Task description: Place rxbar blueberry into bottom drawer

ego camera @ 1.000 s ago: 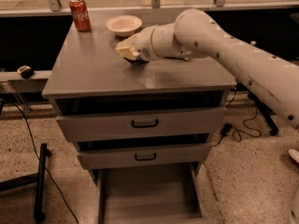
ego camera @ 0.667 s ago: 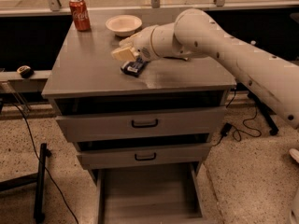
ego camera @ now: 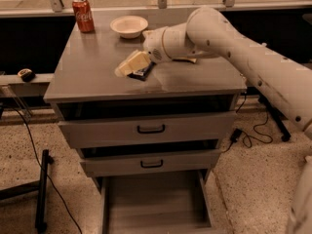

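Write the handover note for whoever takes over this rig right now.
Gripper: low over the cabinet top, right at the rxbar; it is open and holds nothing yet.
Rxbar: flat on the cabinet top, partly hidden under the gripper.
Bottom drawer: pulled open, bar not in it.
Can and bowl stand at the back of the top, away from the bar.
Done: drawer open, arm at the bar.
Left: grasp the bar, lift, bring it down to the drawer, release.

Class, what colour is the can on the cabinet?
Red cylindrical can, camera view; end effector over grey cabinet top.
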`<state>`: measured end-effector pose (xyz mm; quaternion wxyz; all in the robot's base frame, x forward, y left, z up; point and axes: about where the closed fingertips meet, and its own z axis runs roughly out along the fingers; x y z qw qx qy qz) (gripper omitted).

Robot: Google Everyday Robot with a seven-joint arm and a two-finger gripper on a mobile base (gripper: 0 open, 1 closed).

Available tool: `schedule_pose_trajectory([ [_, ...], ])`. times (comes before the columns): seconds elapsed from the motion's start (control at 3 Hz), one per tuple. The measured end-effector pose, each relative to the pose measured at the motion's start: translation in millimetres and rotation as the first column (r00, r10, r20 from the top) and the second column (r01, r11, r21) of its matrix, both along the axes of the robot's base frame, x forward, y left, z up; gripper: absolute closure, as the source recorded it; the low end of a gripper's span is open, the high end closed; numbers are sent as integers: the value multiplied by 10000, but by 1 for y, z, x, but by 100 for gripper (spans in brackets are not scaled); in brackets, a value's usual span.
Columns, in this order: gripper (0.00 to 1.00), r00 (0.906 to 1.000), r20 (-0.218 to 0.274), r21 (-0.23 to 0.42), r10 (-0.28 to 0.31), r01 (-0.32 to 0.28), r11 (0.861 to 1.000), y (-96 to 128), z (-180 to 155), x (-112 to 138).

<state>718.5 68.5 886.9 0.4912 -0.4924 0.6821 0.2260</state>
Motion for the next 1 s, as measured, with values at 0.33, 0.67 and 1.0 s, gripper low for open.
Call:
schedule_pose_trajectory([
  [0.33, 3, 9899, -1106, -174, 891, -915, 9956, -23, -35, 14],
  [0.67, 25, 9760, -1658, -280, 1411, -1477, 9886, -31, -54, 16],
  [1.0, 49, 9717, -1536, -356, 1792, -1867, 9818, -27, -55, 7],
])
